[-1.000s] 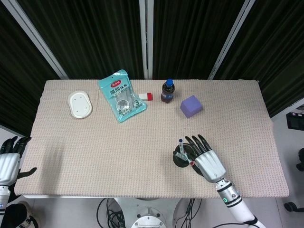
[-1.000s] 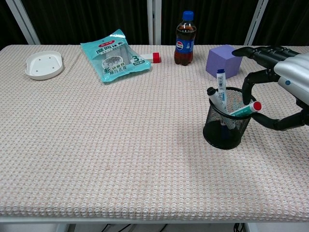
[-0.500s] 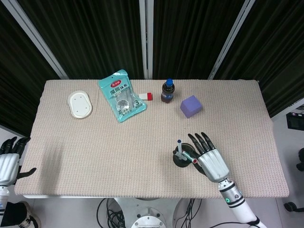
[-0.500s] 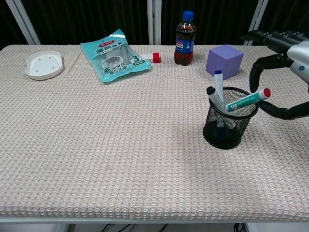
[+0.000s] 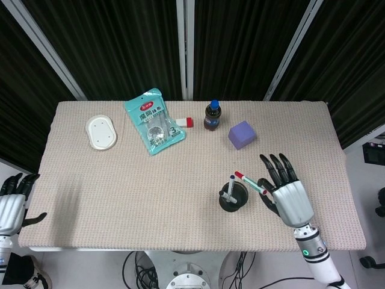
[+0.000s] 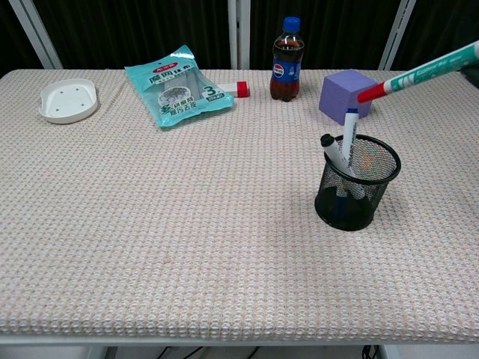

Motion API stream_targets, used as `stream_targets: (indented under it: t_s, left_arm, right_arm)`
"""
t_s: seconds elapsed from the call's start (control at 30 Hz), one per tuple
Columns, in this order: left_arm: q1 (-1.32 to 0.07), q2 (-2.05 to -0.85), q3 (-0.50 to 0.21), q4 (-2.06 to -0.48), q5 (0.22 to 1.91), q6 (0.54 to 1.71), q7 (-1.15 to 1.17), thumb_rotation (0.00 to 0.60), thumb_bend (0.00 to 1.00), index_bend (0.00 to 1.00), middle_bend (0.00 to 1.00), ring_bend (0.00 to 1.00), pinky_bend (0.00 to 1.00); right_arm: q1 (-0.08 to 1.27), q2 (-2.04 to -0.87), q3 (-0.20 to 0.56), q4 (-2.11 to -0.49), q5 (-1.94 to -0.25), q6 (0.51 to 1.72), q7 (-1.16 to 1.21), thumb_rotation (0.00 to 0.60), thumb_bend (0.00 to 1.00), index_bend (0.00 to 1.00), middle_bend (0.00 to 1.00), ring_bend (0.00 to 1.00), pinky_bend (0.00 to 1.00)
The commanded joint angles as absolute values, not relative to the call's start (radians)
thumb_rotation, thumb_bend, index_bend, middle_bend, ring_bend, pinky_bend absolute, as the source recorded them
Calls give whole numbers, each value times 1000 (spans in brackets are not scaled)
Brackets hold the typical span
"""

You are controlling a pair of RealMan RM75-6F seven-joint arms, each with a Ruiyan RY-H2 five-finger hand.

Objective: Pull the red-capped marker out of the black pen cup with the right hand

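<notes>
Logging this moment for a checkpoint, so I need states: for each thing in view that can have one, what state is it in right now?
red-capped marker: out of the cup, held aloft, tilted.
right hand: holding the marker.
black pen cup: upright, two markers inside.
cola bottle: upright, capped.
teal packet: lying flat.
white dish: empty.
left hand: off the table, holding nothing.

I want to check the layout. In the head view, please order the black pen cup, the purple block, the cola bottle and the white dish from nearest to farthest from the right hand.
From the right hand:
1. Black pen cup, just to its left.
2. Purple block, further back.
3. Cola bottle, at the back, left of the block.
4. White dish, far left.
</notes>
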State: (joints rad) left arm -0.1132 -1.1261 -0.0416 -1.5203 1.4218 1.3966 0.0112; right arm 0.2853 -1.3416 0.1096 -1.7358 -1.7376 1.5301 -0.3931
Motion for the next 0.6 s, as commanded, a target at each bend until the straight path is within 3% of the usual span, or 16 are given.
stream_targets:
  t_s: [0.03, 0.3, 0.6]
  left_arm:
    - [-114, -1125, -42, -1521, 1420, 1395, 12, 600, 116, 123, 115, 0, 71]
    - [-120, -1131, -41, -1519, 1419, 1382, 20, 600, 115, 123, 114, 0, 71]
    - [-124, -1122, -44, -1534, 1408, 1376, 41, 600, 116, 123, 114, 0, 71]
  right_arm:
    - [271, -1332, 141, -1709, -1696, 1556, -386, 600, 325, 644, 69, 0, 0]
    - [275, -1390, 166, -1495, -1555, 1489, -355, 600, 327, 658, 73, 0, 0]
    - [300, -1490, 155, -1271, -1522, 1442, -271, 600, 327, 664, 73, 0, 0]
